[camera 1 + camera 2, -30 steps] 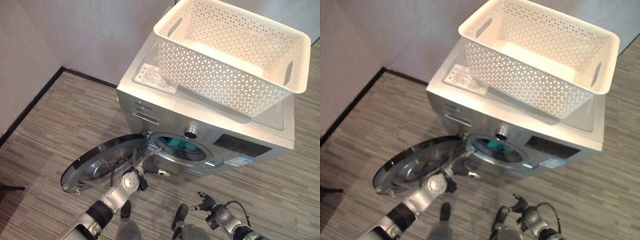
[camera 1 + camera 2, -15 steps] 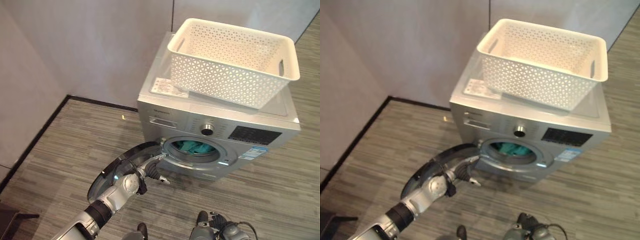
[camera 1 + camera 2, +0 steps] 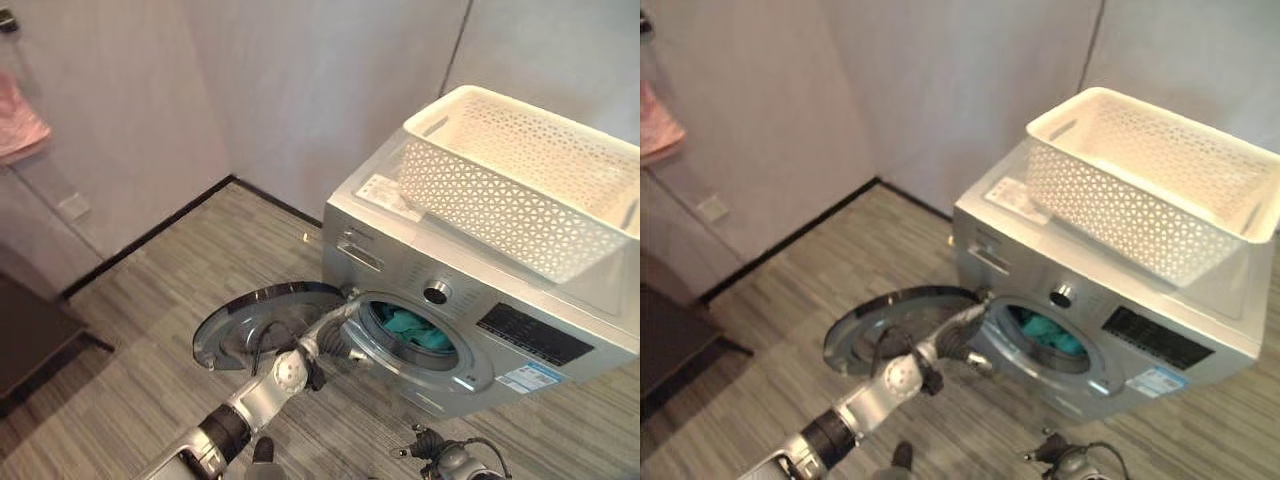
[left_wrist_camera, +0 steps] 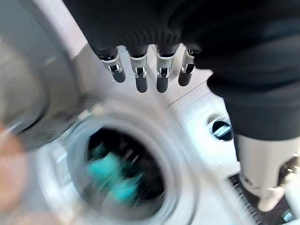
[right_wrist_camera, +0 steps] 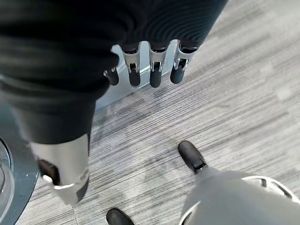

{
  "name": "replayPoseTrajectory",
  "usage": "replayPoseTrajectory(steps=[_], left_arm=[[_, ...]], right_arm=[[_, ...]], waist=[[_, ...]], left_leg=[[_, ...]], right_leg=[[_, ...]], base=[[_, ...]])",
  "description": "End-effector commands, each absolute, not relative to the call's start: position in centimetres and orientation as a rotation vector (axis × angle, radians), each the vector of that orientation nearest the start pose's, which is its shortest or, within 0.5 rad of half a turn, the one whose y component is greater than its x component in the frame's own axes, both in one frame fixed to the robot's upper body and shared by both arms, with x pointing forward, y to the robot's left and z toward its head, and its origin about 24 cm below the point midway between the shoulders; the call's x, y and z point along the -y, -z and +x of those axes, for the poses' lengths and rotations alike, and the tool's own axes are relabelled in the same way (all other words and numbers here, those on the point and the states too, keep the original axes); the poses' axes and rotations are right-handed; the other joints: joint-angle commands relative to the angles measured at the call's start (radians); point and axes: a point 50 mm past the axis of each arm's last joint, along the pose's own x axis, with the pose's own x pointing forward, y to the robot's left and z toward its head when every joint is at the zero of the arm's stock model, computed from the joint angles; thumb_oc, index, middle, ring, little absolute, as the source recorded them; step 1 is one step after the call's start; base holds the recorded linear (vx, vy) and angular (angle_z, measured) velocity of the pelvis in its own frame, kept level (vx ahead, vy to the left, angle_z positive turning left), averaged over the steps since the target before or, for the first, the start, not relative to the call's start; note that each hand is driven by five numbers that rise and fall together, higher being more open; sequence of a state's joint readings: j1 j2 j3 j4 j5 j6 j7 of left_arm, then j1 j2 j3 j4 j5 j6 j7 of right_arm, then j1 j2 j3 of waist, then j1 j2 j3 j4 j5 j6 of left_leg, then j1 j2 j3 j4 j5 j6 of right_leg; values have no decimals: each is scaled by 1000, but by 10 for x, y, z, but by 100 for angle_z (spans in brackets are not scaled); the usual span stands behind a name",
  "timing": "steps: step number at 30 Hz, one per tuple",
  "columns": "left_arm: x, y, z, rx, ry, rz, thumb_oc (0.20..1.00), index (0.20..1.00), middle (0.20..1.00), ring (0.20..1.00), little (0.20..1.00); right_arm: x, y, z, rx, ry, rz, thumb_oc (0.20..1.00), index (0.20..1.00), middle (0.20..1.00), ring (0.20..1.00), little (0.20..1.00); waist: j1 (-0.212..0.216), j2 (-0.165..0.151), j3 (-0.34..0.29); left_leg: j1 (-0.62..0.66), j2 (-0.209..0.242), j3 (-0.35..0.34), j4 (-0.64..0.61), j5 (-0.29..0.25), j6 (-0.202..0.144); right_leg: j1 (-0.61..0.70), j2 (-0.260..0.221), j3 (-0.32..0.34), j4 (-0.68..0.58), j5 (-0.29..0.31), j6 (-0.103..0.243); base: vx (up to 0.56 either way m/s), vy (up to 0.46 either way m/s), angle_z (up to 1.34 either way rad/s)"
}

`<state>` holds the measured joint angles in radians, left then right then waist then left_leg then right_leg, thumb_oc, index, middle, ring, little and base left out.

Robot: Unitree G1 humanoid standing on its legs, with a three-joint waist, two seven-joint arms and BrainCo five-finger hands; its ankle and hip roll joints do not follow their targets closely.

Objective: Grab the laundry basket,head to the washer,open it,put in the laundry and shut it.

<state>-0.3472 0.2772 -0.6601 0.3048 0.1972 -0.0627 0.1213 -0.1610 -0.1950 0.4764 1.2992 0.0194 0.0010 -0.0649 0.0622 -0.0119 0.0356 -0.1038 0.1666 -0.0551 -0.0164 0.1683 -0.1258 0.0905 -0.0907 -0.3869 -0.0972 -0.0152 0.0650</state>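
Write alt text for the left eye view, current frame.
A silver front-loading washer stands with its round glass door swung open, teal laundry inside the drum. The robot's left hand is at the door's edge; an empty white perforated plastic basket sits on top.

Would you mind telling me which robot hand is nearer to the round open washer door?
The left robot hand: it sits at the round open washer door, beside its hinge. The right robot hand hangs low, below the silver washing machine, apart from the door.
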Motion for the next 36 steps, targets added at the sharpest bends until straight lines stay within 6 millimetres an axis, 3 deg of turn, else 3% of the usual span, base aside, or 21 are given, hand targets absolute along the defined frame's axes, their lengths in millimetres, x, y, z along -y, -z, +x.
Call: replayPoseTrajectory(steps=[1,3,4,5,6,8,9,10,11,12,13,15,17,20,24,28,29,33,34,35,36], left_arm=[[-79,-105,319,411,284,653,1000,1000,1000,1000,1000],[-109,-112,335,392,126,715,1000,1000,1000,1000,1000],[-109,-112,335,393,126,715,1000,1000,1000,1000,1000],[-142,-124,347,383,-37,746,1000,1000,1000,1000,1000],[-142,-125,347,384,-38,746,1000,1000,1000,1000,1000],[-187,-132,358,326,-216,823,1000,1000,1000,1000,1000],[-225,-134,362,242,-330,869,1000,1000,1000,1000,1000],[-225,-134,362,242,-331,869,1000,1000,1000,1000,1000],[-269,-134,361,127,-453,912,1000,1000,1000,1000,1000],[-294,-131,358,41,-518,971,1000,1000,1000,1000,1000],[-294,-131,358,42,-518,971,1000,1000,1000,1000,1000],[-341,-123,348,-172,-615,1020,1000,1000,1000,1000,1000],[-361,-128,344,-262,-640,1068,1000,1000,1000,1000,1000],[-367,-135,344,-295,-650,1081,1000,1000,1000,1000,1000],[-382,-118,331,-442,-645,1035,1000,1000,1000,1000,1000],[-372,-44,301,-720,-445,947,1000,1000,1000,1000,1000],[-372,-44,301,-720,-445,947,1000,1000,1000,1000,1000],[-356,1,279,-850,-311,918,1000,1000,1000,1000,1000],[-329,37,265,-930,-152,927,1000,1000,1000,1000,1000],[-329,37,265,-930,-152,927,1000,1000,1000,1000,1000],[-297,57,264,-910,-34,922,1000,1000,1000,1000,1000]], right_arm=[[191,158,135,-1124,-230,-544,1000,1000,1000,1000,1000],[195,162,121,-1164,-212,-513,1000,1000,1000,1000,1000],[195,162,121,-1163,-212,-513,1000,1000,1000,1000,1000],[199,165,111,-1196,-200,-501,1000,1000,1000,1000,1000],[199,164,111,-1196,-200,-501,1000,1000,1000,1000,1000],[201,166,104,-1210,-208,-495,1000,1000,1000,1000,1000],[205,165,105,-1206,-207,-500,1000,1000,1000,1000,1000],[205,165,105,-1205,-208,-500,1000,1000,1000,1000,1000],[209,163,106,-1202,-206,-502,1000,1000,1000,1000,1000],[211,162,109,-1190,-207,-509,1000,1000,1000,1000,1000],[211,162,110,-1189,-207,-508,1000,1000,1000,1000,1000],[215,155,127,-1126,-198,-526,1000,1000,1000,1000,1000],[216,152,136,-1092,-187,-519,1000,1000,1000,1000,1000],[216,148,146,-1053,-177,-511,1000,1000,1000,1000,1000],[213,142,162,-999,-176,-502,1000,1000,1000,1000,1000],[207,136,176,-959,-191,-487,1000,1000,1000,1000,1000],[206,136,176,-959,-191,-487,1000,1000,1000,1000,1000],[211,132,183,-943,-183,-501,1000,1000,1000,1000,1000],[212,130,185,-940,-184,-512,1000,1000,1000,1000,1000],[212,130,185,-940,-184,-511,1000,1000,1000,1000,1000],[216,128,188,-940,-166,-517,1000,1000,1000,1000,1000]], waist=[[-11,-8,-9],[-38,9,-42],[-39,9,-43],[-56,18,-60],[-56,17,-60],[-69,20,-70],[-82,21,-73],[-80,20,-73],[-89,22,-70],[-96,22,-65],[-94,21,-65],[-117,12,-31],[-127,-1,-14],[-132,-16,-6],[-144,-44,18],[-159,-83,21],[-159,-83,20],[-160,-81,18],[-159,-76,18],[-160,-76,15],[-156,-64,18]], left_leg=[[24,17,-28,-19,-132,-3],[68,28,-5,-67,-128,-10],[66,26,-6,-68,-124,-9],[85,25,9,-71,-138,-9],[82,23,9,-71,-135,-7],[99,22,35,-71,-147,-7],[100,15,53,-71,-151,-2],[100,14,56,-71,-151,-2],[101,14,78,-71,-152,-2],[95,13,86,-71,-149,-1],[94,13,87,-71,-150,-1],[56,17,99,-71,-135,1],[6,24,103,-71,-124,-1],[-50,30,96,-71,-108,-3],[-121,39,93,-71,-87,-4],[-158,52,109,-71,-79,-4],[-159,52,109,-71,-79,-4],[-157,53,115,-71,-81,-3],[-144,53,123,-71,-85,-1],[-148,52,123,-71,-84,0],[-128,50,128,-71,-89,3]], right_leg=[[-7,-70,26,36,-79,57],[1,-62,41,20,-70,61],[0,-63,40,18,-66,62],[5,-68,61,10,-61,69],[2,-69,61,10,-58,69],[0,-77,79,10,-48,78],[-14,-82,98,10,-35,87],[-15,-83,101,10,-34,87],[-27,-88,119,10,-24,94],[-39,-90,124,10,-18,97],[-41,-90,126,10,-18,97],[-98,-89,148,10,3,103],[-157,-85,165,10,17,106],[-213,-79,171,10,25,104],[-289,-70,186,10,41,104],[-345,-63,220,10,53,104],[-345,-63,220,10,53,104],[-350,-62,234,10,54,102],[-342,-62,242,10,52,100],[-346,-63,241,10,53,100],[-330,-63,246,10,47,98]], base=[[27,50,-11],[89,58,8],[89,89,10],[37,57,-4],[66,65,-40],[56,52,-37],[43,57,-33],[23,80,-45],[12,68,-53],[12,67,-40],[-35,47,-31],[-139,48,-21],[-163,20,-25],[-102,-7,-15],[-42,6,-1],[4,1,-13],[21,8,-25],[17,3,-6],[41,2,-17],[63,9,-16],[46,9,-12]])
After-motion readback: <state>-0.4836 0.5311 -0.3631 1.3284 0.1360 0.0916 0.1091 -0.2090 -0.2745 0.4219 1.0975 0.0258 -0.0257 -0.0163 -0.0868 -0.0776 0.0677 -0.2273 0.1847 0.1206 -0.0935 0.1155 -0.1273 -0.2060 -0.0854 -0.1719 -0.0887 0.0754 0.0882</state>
